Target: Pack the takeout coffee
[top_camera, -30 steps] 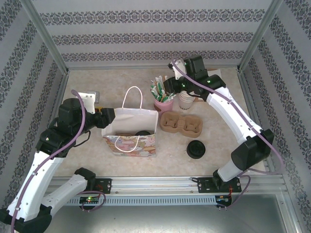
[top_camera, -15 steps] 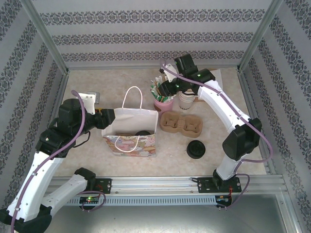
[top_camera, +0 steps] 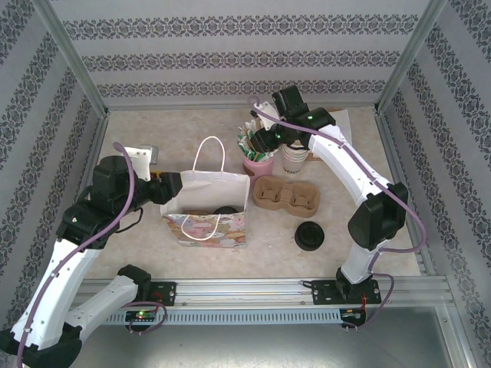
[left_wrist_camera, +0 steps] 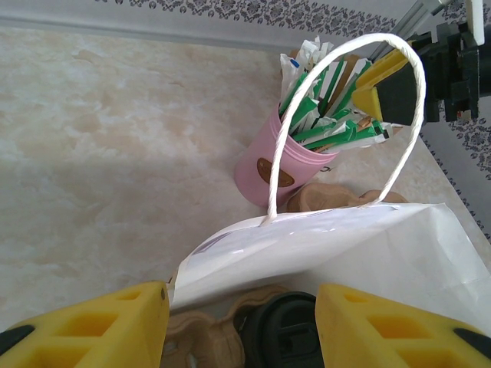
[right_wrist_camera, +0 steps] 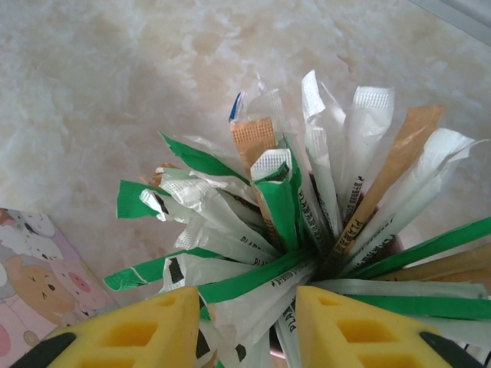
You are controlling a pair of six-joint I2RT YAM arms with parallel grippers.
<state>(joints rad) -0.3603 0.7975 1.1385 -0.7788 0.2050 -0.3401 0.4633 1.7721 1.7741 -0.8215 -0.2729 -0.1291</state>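
My right pincer (right_wrist_camera: 247, 300) stands spread over the green and white paper sachets (right_wrist_camera: 291, 207) in the round pink cup (top_camera: 258, 164). My left pincer (left_wrist_camera: 242, 295) is at the rim of the white paper bag (left_wrist_camera: 330, 238); whether it is pinching, I cannot tell. Inside the bag sits the cream takeout coffee with its black plastic lid (left_wrist_camera: 285, 335).

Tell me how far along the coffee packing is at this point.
Apparently done: the takeout coffee, black lid showing, sits inside the paper bag. In hand: the left gripper brackets the bag's end, grip unclear; the right gripper has its jaws apart around sachets in the pink cup. Left: probably adding sachets, then releasing the bag.
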